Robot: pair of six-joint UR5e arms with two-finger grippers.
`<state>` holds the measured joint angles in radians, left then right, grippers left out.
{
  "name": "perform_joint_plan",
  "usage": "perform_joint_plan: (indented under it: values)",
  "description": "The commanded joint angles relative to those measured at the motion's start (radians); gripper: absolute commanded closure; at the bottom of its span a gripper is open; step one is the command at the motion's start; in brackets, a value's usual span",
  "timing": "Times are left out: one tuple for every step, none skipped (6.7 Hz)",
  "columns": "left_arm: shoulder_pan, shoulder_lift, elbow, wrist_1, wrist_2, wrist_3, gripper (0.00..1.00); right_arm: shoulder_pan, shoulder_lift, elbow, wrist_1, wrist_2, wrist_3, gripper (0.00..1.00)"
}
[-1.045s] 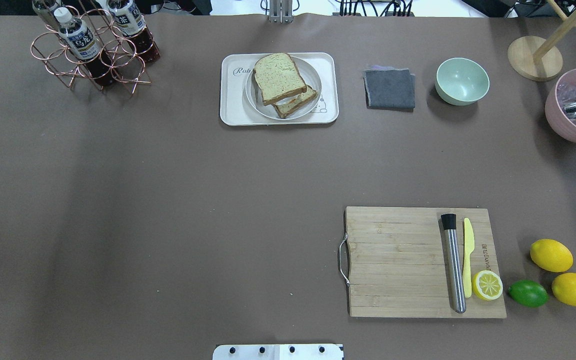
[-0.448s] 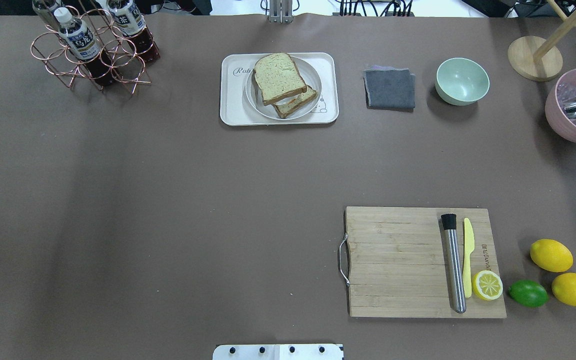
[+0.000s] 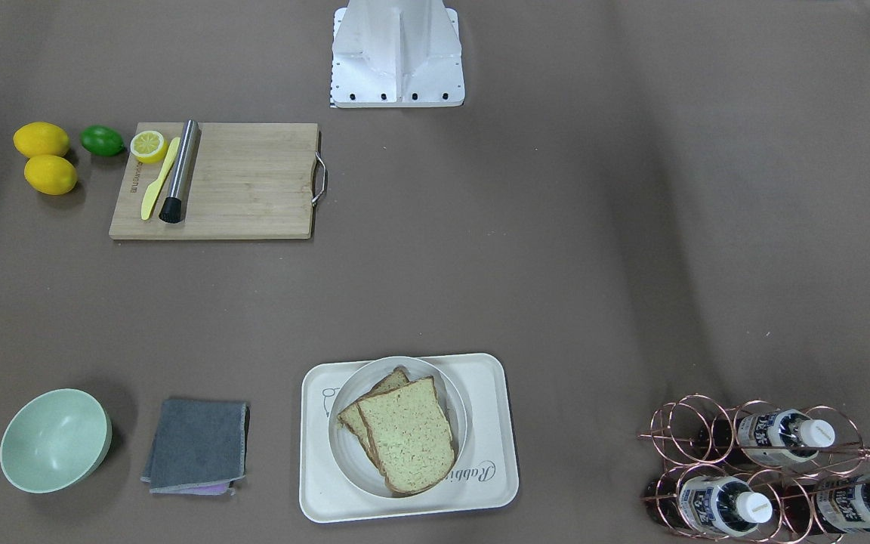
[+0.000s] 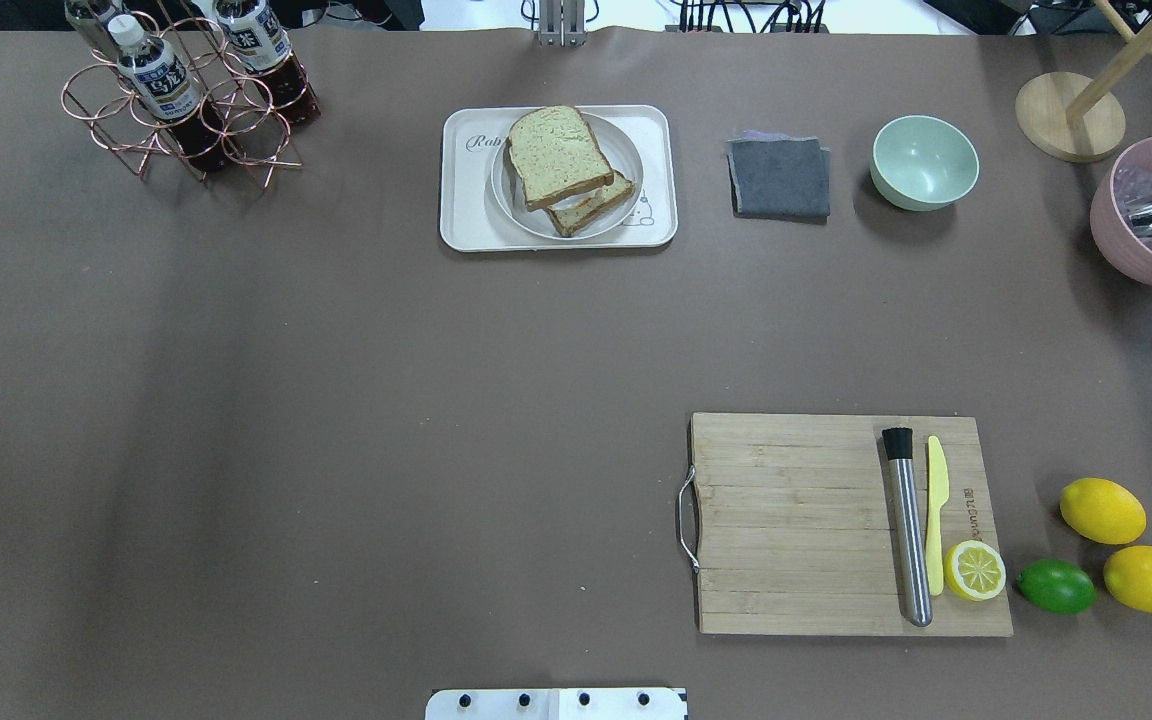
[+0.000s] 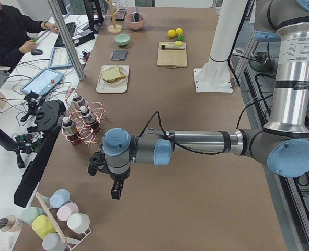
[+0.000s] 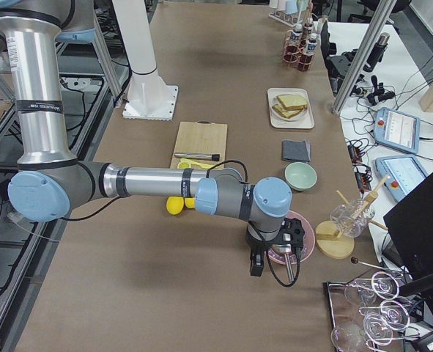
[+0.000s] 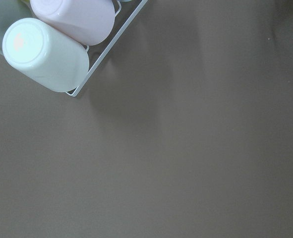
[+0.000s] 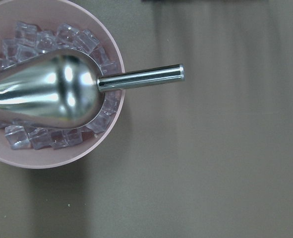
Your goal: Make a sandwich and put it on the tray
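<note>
Starting nearest the robot, the wooden cutting board (image 4: 796, 520) lies flat on the table. Well off to either side of the board, the left gripper (image 5: 115, 191) and the right gripper (image 6: 256, 264) hang high over the table; whether either is parted or closed cannot be told. Beyond the board, toward the robot's left, the sandwich (image 4: 566, 165) sits on a round white plate (image 4: 516, 205) resting in the tray (image 4: 461, 225), its top slice skewed off the lower one.
</note>
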<state>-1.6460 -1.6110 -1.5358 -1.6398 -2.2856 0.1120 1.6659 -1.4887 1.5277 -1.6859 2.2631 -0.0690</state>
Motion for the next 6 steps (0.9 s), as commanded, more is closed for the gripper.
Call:
perform_joint_plan:
  values:
    - [0.000, -0.001, 0.000, 0.002, 0.000, 0.000, 0.03, -0.002, 0.001, 0.000, 0.000, 0.003, 0.000, 0.00]
    - [0.000, -0.004, 0.002, 0.002, 0.000, 0.000, 0.03, 0.000, 0.004, -0.001, -0.001, 0.001, 0.000, 0.00]
    - [0.000, -0.004, 0.000, 0.002, 0.000, 0.000, 0.03, 0.000, 0.004, -0.001, 0.000, -0.004, 0.000, 0.00]
    - [0.002, -0.004, 0.002, 0.002, 0.000, 0.000, 0.03, 0.000, 0.004, 0.000, -0.001, -0.002, 0.000, 0.00]
    - [0.000, -0.004, 0.002, 0.002, 0.000, 0.000, 0.03, 0.000, 0.002, 0.000, 0.000, -0.004, 0.000, 0.00]
    - [0.000, -0.004, 0.002, 0.002, 0.000, 0.000, 0.02, 0.000, 0.002, -0.001, -0.001, -0.008, -0.001, 0.00]
